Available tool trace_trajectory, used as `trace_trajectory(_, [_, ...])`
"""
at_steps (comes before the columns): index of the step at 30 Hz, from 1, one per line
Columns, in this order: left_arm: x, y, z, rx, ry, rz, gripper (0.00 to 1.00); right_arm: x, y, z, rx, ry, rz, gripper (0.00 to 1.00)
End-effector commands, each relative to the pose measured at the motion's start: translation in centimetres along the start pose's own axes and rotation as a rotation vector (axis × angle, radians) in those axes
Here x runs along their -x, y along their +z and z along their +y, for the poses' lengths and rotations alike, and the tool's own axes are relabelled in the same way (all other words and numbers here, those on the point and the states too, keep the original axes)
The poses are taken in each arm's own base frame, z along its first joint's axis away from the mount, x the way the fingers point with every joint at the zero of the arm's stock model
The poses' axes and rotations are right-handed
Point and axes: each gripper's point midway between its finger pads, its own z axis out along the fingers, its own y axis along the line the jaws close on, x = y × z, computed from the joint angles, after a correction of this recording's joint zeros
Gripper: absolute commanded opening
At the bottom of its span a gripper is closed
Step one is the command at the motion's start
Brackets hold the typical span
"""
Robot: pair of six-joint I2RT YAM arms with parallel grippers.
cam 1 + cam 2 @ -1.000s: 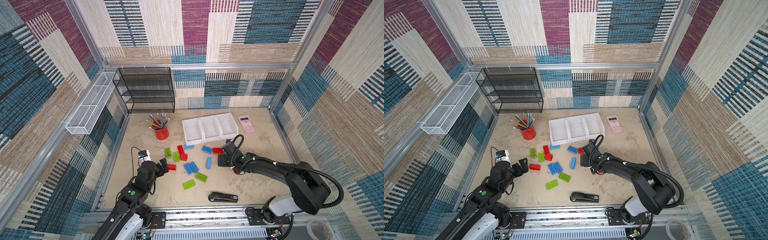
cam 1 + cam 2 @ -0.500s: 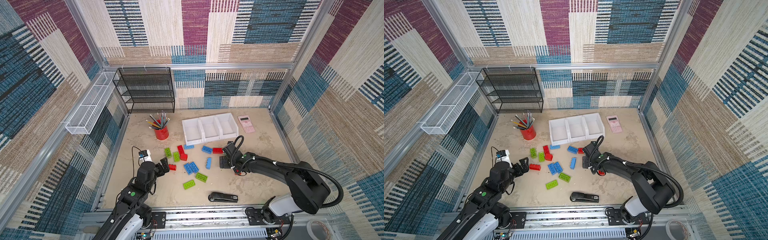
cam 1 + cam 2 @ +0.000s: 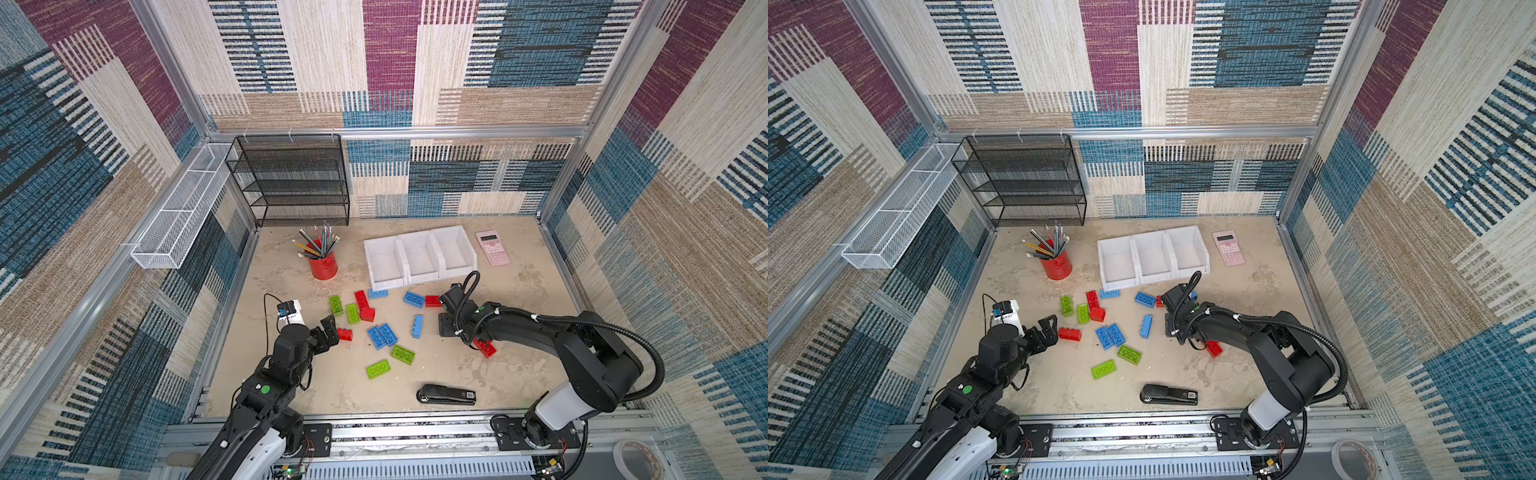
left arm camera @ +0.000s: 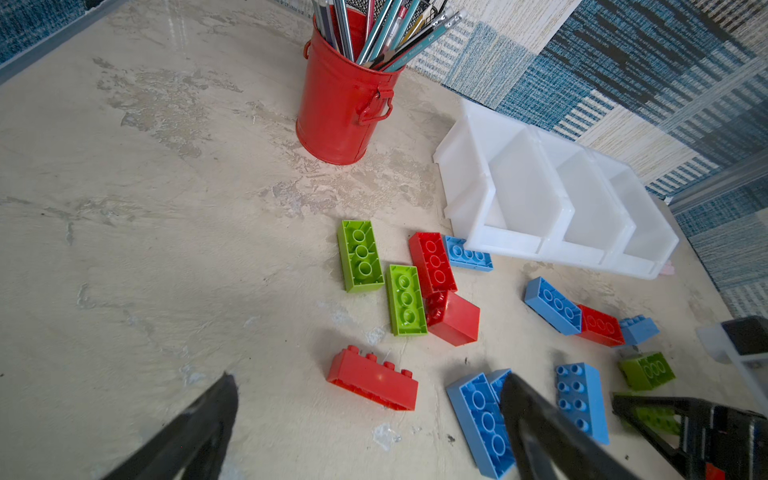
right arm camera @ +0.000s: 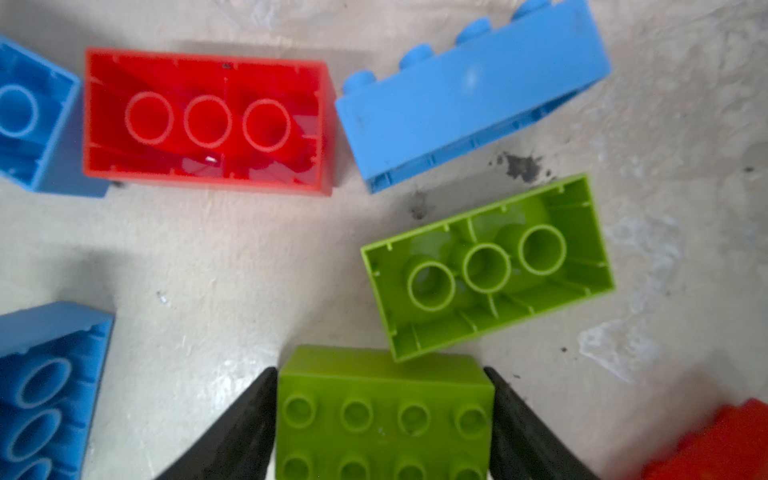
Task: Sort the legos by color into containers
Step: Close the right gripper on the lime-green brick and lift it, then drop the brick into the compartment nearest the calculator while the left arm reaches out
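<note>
Lego [image 5: 384,424], green, snug in right claw [image 5: 379,374]

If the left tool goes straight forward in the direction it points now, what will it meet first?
Probably the lone red lego, which lies just ahead of the open left tool, in line with its opening. How high the tool hangs is unclear, so it might pass over it.
</note>
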Motion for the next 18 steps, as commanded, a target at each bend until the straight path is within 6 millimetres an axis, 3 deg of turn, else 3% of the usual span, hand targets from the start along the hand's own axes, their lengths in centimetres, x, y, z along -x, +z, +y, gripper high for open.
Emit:
trace_trajectory(1, [0.7,-0.1,-0.6,-0.023,0.01,-0.021,0.99,0.4,-0.3,-0.1,-0.006,-0.003,-0.016,0.7])
trace_trajectory(9, [1.0,0.3,-1.8,-0.029,0.006,0.042,1.0,3.2,-2.6,1.2,0.043,-0.022,-0.077,0.62])
trace_trajectory(14, [0.2,0.8,-4.4,-0.082,0.004,0.209,0.99,8.1,-6.2,2.3,0.082,-0.043,-0.184,0.62])
trace_trajectory(18, [-0.1,0.5,-5.4,-0.073,0.066,0.329,0.99,12.9,-8.1,2.3,0.145,-0.028,-0.259,0.62])
